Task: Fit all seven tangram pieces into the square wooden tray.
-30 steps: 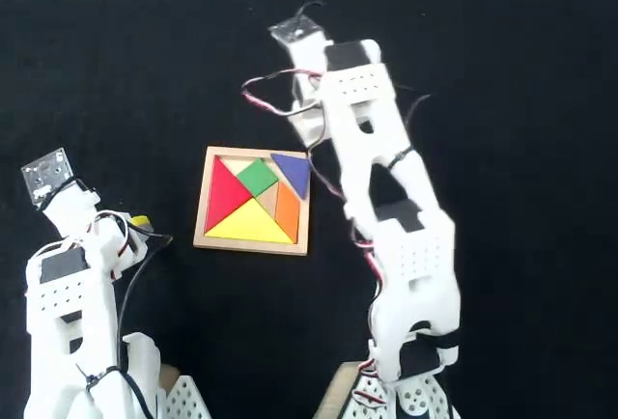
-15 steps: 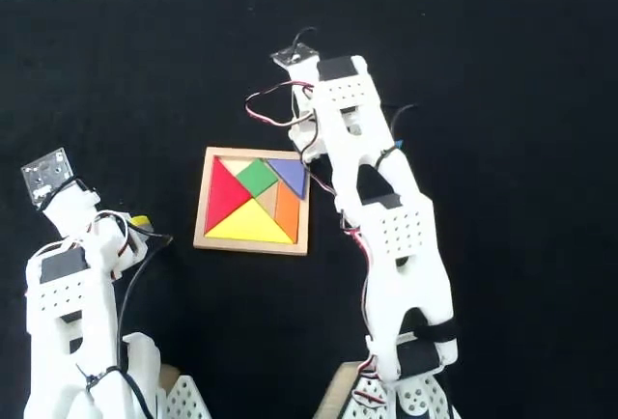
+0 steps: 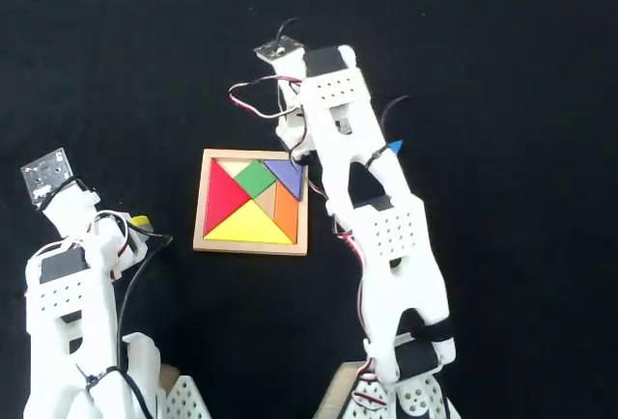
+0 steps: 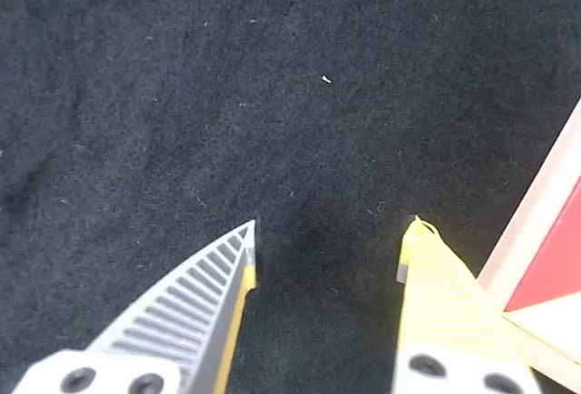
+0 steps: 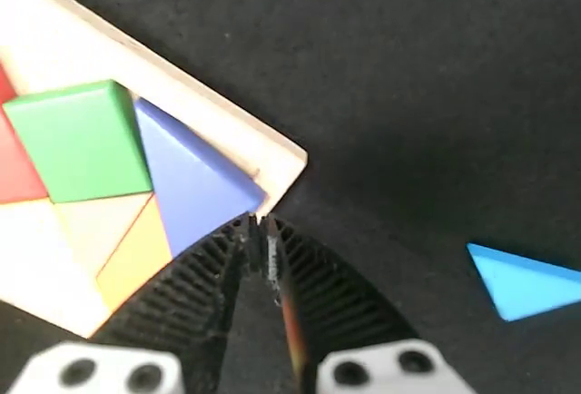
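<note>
While its jaws are pressed together on nothing, the right gripper point(image 5: 260, 227) sits at a corner of the wooden tray point(image 5: 238, 136), just beside the purple triangle point(image 5: 195, 185). A blue triangle point(image 5: 525, 280) lies apart on the cloth. The left gripper point(image 4: 331, 227) is spread wide, empty, near the tray's edge.

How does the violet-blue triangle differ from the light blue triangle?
Place: the violet-blue triangle lies inside the wooden tray, in a corner beside the green piece; the light blue triangle lies on the black cloth outside it.
Colour: the violet-blue triangle is darker, the light blue triangle paler.
Nearness: the right gripper is at the violet-blue triangle's tip, well apart from the light blue triangle.
Both are flat triangles.
</note>
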